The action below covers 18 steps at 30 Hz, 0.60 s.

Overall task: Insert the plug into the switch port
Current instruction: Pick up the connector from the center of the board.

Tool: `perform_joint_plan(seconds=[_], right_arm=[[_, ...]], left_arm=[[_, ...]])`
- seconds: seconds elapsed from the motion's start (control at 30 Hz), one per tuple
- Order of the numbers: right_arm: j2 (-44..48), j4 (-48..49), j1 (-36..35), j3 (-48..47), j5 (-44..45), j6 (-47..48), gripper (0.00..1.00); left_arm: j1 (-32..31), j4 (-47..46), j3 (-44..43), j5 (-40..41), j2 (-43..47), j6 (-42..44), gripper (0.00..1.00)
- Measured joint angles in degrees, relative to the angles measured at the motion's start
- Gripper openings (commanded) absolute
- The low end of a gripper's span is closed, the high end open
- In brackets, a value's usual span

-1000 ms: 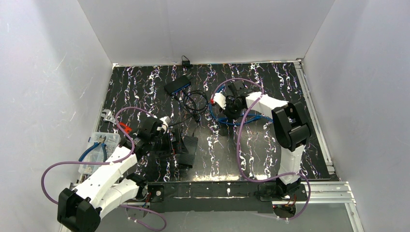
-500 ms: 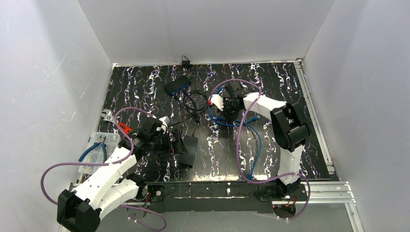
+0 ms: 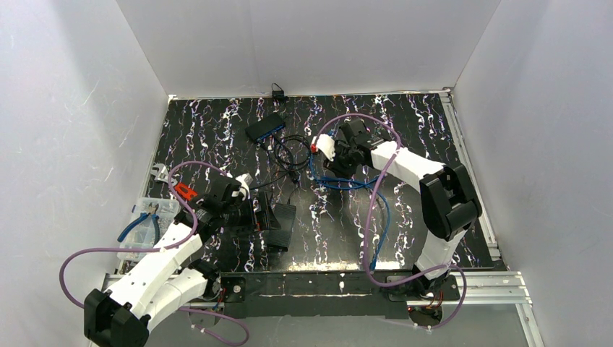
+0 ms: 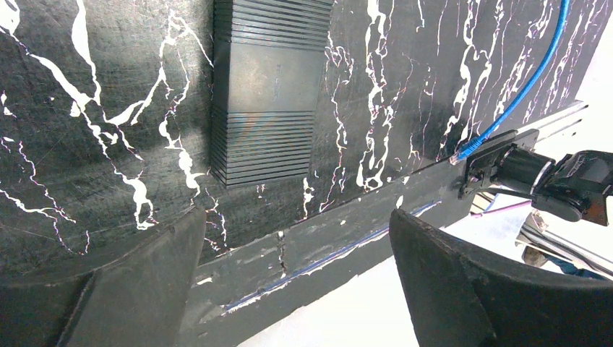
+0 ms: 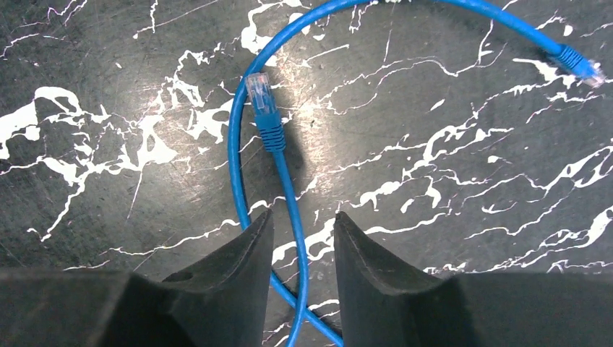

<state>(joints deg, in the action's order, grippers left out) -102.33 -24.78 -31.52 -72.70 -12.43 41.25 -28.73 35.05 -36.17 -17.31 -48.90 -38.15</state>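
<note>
A blue cable (image 5: 238, 144) lies looped on the black marbled table (image 3: 405, 130). Its clear plug (image 5: 258, 90) with a blue boot lies flat just ahead of my right gripper (image 5: 302, 217). That gripper is open and straddles the cable, with a gap on both sides. Another plug end (image 5: 582, 66) lies at the far right. From above, the right gripper (image 3: 334, 165) hovers mid-table. The black ribbed switch (image 4: 267, 94) lies near the front edge, with its ports hidden. My left gripper (image 4: 298, 217) stands wide open and empty beside the switch (image 3: 280, 220).
A second dark box with a blue edge (image 3: 264, 127) and coiled black cables (image 3: 289, 152) sit at the back. A clear bin with blue pliers (image 3: 148, 224) stands at the left edge. A blue cable strand (image 3: 379, 224) runs toward the right arm's base.
The right gripper shut and then opened again while shifting slightly toward the back. A blue cable strand spread toward the near edge. The right arm's elbow swung right. The left arm stayed still.
</note>
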Motion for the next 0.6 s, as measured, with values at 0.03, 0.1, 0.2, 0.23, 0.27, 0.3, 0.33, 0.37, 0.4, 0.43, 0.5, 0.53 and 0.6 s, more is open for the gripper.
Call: perform_joint_plan(seconds=[0.03, 0.1, 0.2, 0.23, 0.27, 0.3, 0.33, 0.37, 0.4, 0.43, 0.5, 0.53, 0.6], right_arm=[[0.24, 0.32, 0.00, 0.10, -0.07, 0.00, 0.49], [0.10, 0.68, 0.01, 0.12, -0.27, 0.03, 0.51], [-0.97, 0.52, 0.00, -0.24, -0.89, 0.00, 0.51], [-1.65, 0.33, 0.00, -0.72, -1.03, -0.01, 0.51], [-2.62, 0.19, 0.01, -1.45, -1.18, -0.05, 0.50], [-3.63, 0.16, 0.00, -2.16, -1.30, -0.10, 0.49], [-4.47, 0.12, -0.01, -2.63, -1.34, -0.13, 0.49], [-5.21, 0.02, -0.01, -2.95, -1.37, -0.16, 0.48], [-5.79, -0.20, -0.01, -3.16, -1.42, -0.18, 0.48], [-6.28, -0.54, -0.01, -3.41, -1.47, -0.19, 0.48], [-7.18, -0.98, -0.01, -3.94, -1.54, -0.20, 0.47], [-7.60, -1.12, -0.01, -4.22, -1.57, -0.20, 0.47], [-8.20, -1.46, -0.02, -4.74, -1.68, -0.18, 0.47]], left_arm=[[0.00, 0.00, -0.01, -0.01, 0.00, 0.00, 0.98], [0.00, 0.00, -0.01, -0.01, 0.00, 0.00, 0.98], [0.00, 0.07, -0.01, -0.01, 0.02, 0.02, 0.98], [0.00, 0.13, -0.01, -0.01, 0.02, 0.03, 0.98], [0.00, 0.20, -0.01, -0.01, 0.02, 0.04, 0.98], [0.00, 0.29, -0.03, -0.01, 0.02, 0.05, 0.98], [0.00, 0.40, -0.07, -0.01, 0.02, 0.07, 0.98], [0.00, 0.52, -0.13, -0.01, 0.02, 0.10, 0.98], [0.00, 0.64, -0.19, -0.01, 0.02, 0.15, 0.98], [0.00, 0.74, -0.23, -0.01, 0.02, 0.21, 0.98], [0.00, 1.00, -0.30, -0.01, 0.00, 0.29, 0.98], [0.00, 1.04, -0.32, -0.01, -0.02, 0.40, 0.98], [0.00, 1.05, -0.32, -0.01, -0.08, 0.57, 0.98]])
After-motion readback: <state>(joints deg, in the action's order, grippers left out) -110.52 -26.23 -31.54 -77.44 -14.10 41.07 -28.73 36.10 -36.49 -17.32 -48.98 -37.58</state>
